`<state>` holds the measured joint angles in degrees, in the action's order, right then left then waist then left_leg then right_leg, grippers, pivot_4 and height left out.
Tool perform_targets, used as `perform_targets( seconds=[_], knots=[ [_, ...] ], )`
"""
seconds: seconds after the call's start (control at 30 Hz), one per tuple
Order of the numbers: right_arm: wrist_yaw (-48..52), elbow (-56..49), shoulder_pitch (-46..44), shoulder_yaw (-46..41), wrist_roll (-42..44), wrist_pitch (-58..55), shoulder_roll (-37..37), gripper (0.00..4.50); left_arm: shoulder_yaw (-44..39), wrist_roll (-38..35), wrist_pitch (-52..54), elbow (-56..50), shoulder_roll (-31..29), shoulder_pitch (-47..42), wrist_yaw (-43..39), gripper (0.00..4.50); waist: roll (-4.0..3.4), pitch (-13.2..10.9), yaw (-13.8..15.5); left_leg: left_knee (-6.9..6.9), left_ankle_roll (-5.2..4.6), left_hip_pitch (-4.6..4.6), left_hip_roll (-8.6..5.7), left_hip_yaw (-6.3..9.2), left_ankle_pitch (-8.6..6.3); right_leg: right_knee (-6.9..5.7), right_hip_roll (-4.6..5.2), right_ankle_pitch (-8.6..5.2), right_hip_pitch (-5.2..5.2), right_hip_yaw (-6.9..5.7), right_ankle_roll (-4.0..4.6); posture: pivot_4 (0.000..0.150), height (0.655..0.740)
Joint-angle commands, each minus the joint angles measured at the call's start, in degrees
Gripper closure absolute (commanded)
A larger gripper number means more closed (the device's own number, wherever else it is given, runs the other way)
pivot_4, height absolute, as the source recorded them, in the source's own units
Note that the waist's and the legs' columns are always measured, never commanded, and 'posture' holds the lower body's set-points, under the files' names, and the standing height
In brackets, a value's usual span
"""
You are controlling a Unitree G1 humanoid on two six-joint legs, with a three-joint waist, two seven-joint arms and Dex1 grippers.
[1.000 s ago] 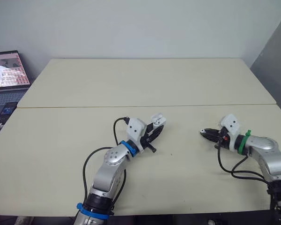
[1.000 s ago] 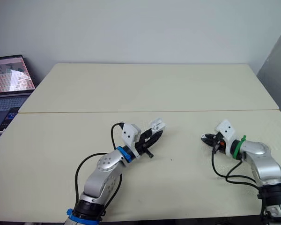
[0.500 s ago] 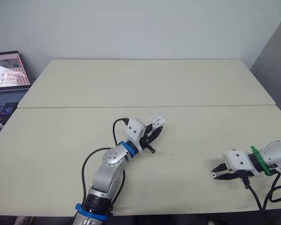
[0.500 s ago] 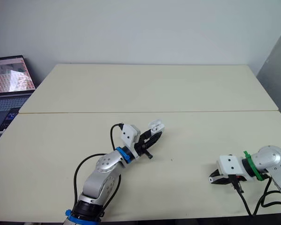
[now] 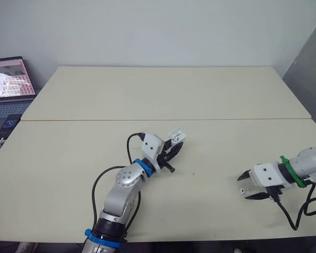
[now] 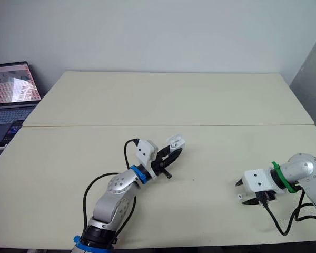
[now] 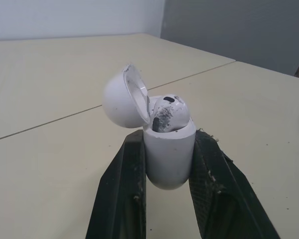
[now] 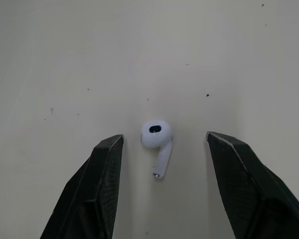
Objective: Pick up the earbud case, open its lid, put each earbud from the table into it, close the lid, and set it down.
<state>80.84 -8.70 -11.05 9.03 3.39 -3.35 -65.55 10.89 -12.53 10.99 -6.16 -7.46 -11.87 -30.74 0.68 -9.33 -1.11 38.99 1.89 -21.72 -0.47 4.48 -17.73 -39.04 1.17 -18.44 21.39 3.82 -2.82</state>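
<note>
Our right end effector (image 5: 244, 185) hovers low over the pale beige worktop (image 5: 163, 89), its two black fingers spread wide. Between them lies the loose white plastic earbud (image 8: 157, 137), touching neither. It rests flat on the worktop, rounded head away from the wrist and stem trailing back towards it, so its long axis runs roughly along the fingers and the closing stroke would cross its narrow width. We judge that a straight descent and a squeeze are all the next move needs.

Our left end effector (image 5: 169, 149) is clamped on the body of the small white rounded earbud case (image 7: 169, 159), holding it upright just above the worktop with the hinged lid tipped back. One scuffed white earbud (image 7: 167, 117) already sits in a socket.

From the case, the loose earbud lies well apart on the robot's right and somewhat nearer the robot, so the right arm is plainly the closer one. Nothing stands between them. An open laptop (image 5: 10, 79) sits far off beyond the worktop's edge, left of the case.
</note>
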Motion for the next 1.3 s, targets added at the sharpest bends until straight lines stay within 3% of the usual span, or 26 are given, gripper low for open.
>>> perform_targets(
  seconds=[0.03, 0.13, 0.23, 0.33, 0.7, 0.97, 1.3],
  knots=[
    [-4.8, -9.8, 2.4, -3.2, -2.1, -11.9, -2.0, 1.67, 0.1, -0.3, -0.8, -1.8, 0.2, -0.4, -0.2, 3.74, 0.00, 0.0, 0.1, 0.00, 0.00, -0.01, 0.00, 0.01, 0.00, 0.00, 0.00, 0.00, 0.00, 0.00, 0.00, 0.150, 0.7400],
    [-14.2, -16.1, 4.9, -1.2, -18.4, -12.7, -4.0, 1.67, 0.2, -0.3, -0.8, -1.9, 0.2, -0.3, -0.1, 3.74, -0.01, 0.0, 0.4, 0.00, 0.00, -0.02, 0.00, 0.03, 0.00, 0.00, 0.00, 0.00, 0.00, -0.01, 0.00, 0.150, 0.7400],
    [-7.4, -22.4, 6.5, -1.7, -9.9, -24.4, -4.2, 1.30, 0.2, -0.3, -0.9, -1.9, 0.2, -0.2, 0.0, 3.74, -0.01, 0.0, 0.8, 0.00, 0.04, -0.04, -0.03, -0.05, 0.02, 0.00, 0.00, 0.00, 0.05, -0.04, 0.00, 0.150, 0.7400],
    [-7.1, -25.0, 5.7, -0.8, -9.2, -31.7, -3.8, 1.12, 0.1, -0.3, -1.1, -1.7, 0.2, -0.3, 0.0, 3.74, 0.00, 0.0, 0.9, 0.00, 0.02, -0.06, -0.02, 0.03, 0.01, 0.04, 0.00, 0.00, 0.03, -0.05, 0.00, 0.150, 0.7400],
    [-8.6, -21.3, 4.3, 3.4, -10.5, -34.1, -4.0, 1.12, 0.0, -0.1, -1.5, -0.9, 0.4, -0.8, 0.1, 3.74, 0.02, 0.0, 1.0, 0.00, 0.00, -0.03, -0.03, 0.00, 0.00, 0.04, 0.00, 0.00, 0.01, -0.11, 0.00, 0.150, 0.7400],
    [-8.1, -23.0, -2.2, 9.0, -10.4, -40.6, -1.5, 1.12, 0.2, 0.0, -1.4, -1.4, 0.2, -0.3, 0.1, 3.74, 0.13, 0.1, 0.8, 0.00, 0.00, 0.00, 0.01, 0.01, 0.00, 0.03, -0.03, 0.00, 0.00, -0.16, 0.00, 0.150, 0.7400],
    [-6.5, -21.6, -7.0, 13.1, -12.1, -36.7, -1.9, 1.12, 0.2, 0.1, -1.5, -1.4, 0.5, -0.1, 0.5, 3.74, 0.13, 0.1, 0.9, 0.00, 0.00, -0.03, -0.01, 0.02, 0.00, 0.04, 0.00, 0.00, 0.03, -0.20, 0.00, 0.150, 0.7400]
  ],
)
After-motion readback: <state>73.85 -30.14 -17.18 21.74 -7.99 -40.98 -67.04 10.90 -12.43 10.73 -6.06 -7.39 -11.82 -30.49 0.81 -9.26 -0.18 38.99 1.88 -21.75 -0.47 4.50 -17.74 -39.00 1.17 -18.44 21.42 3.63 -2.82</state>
